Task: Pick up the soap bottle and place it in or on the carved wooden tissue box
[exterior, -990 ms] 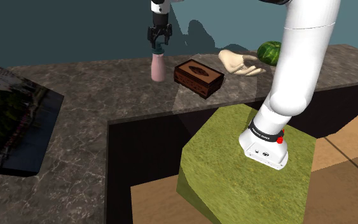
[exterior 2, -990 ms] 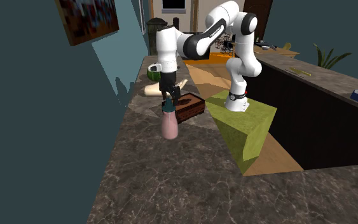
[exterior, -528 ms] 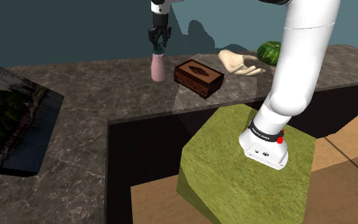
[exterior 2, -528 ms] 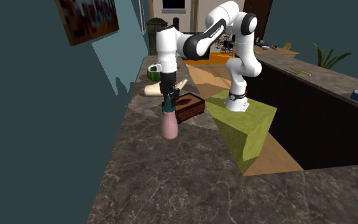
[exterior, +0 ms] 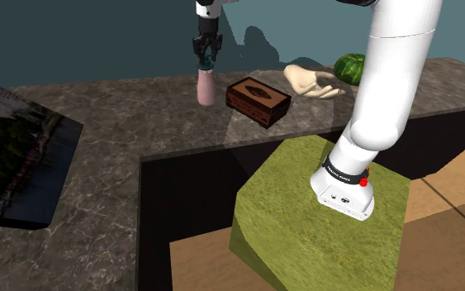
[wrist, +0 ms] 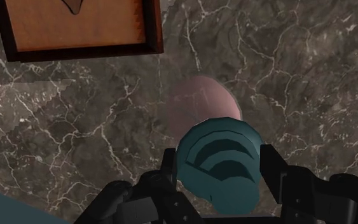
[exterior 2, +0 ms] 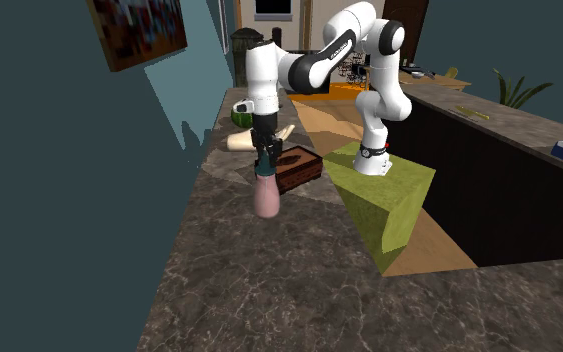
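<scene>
Gripper [exterior: 206, 59] is clasping the upright soap bottle [exterior: 206, 88] by its teal cap; you are finding the tissue box [exterior: 258, 100] sitting beside it, toward the shoulder view's right.

A dark, marble-veined counter [exterior: 123, 116] carries a striped green watermelon [exterior: 350, 66] against the teal wall. Just beside the watermelon lies a cream hand-shaped object [exterior: 309, 81]. Well apart from the watermelon, a dark-edged panel [exterior: 16, 157] bears a picture of trees and buildings.
</scene>
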`<control>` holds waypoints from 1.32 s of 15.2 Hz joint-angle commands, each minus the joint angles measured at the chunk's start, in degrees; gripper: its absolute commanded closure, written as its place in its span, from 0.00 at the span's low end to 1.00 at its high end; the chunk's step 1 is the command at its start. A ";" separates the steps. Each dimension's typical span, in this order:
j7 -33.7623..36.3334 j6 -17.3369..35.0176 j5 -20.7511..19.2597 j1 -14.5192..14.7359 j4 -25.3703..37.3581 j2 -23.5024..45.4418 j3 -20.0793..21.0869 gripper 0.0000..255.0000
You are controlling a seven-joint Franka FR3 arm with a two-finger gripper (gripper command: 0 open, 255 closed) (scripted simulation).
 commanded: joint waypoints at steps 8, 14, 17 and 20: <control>0.30 -4.95 -0.27 -0.06 3.85 -1.05 -0.12 1.00; 0.54 -9.37 -0.40 -0.11 7.81 -1.53 -0.17 1.00; 0.64 -11.65 -0.44 -0.16 10.04 -1.58 -0.19 1.00; 0.74 -13.99 -0.46 -0.21 12.45 -1.51 -0.21 1.00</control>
